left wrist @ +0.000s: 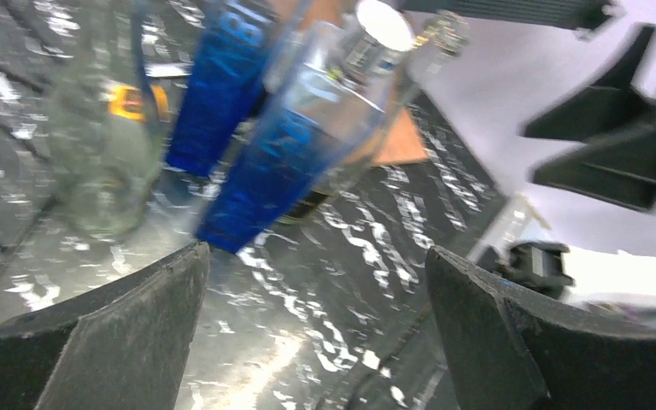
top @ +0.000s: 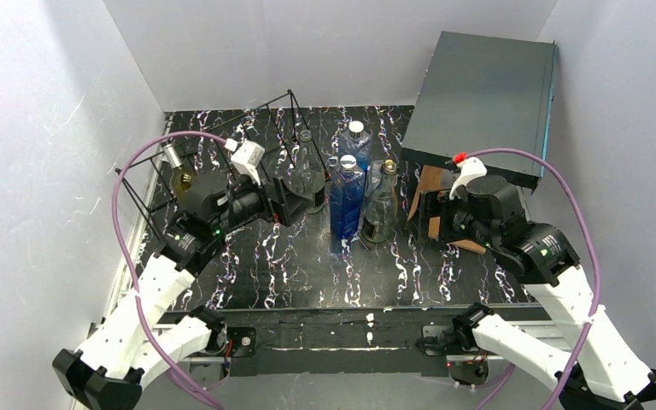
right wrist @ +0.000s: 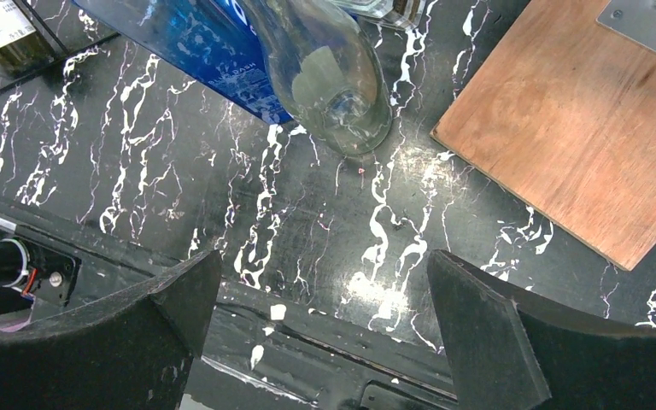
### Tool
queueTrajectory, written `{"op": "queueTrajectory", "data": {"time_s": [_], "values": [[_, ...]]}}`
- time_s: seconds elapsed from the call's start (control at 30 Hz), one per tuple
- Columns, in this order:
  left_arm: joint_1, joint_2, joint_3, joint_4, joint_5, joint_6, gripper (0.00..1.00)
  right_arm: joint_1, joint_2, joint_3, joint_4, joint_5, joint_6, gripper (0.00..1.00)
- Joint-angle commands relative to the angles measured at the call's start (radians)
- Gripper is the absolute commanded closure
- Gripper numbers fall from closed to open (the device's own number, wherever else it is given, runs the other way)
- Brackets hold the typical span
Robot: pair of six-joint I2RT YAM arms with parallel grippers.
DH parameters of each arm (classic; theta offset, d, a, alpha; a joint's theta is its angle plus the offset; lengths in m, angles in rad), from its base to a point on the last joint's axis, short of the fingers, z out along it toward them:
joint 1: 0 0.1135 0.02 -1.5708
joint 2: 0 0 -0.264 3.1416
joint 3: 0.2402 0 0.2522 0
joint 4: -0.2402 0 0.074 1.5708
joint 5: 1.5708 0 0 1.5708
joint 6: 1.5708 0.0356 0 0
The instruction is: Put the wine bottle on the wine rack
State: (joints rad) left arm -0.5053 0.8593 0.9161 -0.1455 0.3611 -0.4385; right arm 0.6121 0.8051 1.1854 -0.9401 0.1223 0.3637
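Note:
The black wire wine rack stands at the back left, with one pale bottle lying in it. Several bottles stand mid-table: a clear one, two blue ones and a second clear glass one. My left gripper is open and empty, just left of the clear bottle. The blurred left wrist view shows the clear bottle and blue bottles ahead of the open left gripper. My right gripper is open and empty, right of the bottles.
A dark grey box sits at the back right on a wooden support. The right wrist view shows a glass bottle base, a blue bottle and a labelled dark bottle. White walls enclose the marbled table.

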Motion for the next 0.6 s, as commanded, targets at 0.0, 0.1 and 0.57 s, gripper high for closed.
{"op": "queueTrajectory", "data": {"time_s": [0.0,0.1,0.57], "values": [[-0.006,0.089,0.136,-0.044,-0.297,0.119,0.02,0.006,-0.011,0.044,0.005,0.015,-0.005,0.00],[-0.007,0.199,0.234,-0.108,-0.414,0.150,0.02,0.007,-0.023,0.054,-0.005,0.020,0.000,0.00],[-0.006,0.456,0.290,0.194,-0.397,0.194,0.28,0.006,-0.014,0.065,-0.022,0.050,-0.033,0.00]]}}
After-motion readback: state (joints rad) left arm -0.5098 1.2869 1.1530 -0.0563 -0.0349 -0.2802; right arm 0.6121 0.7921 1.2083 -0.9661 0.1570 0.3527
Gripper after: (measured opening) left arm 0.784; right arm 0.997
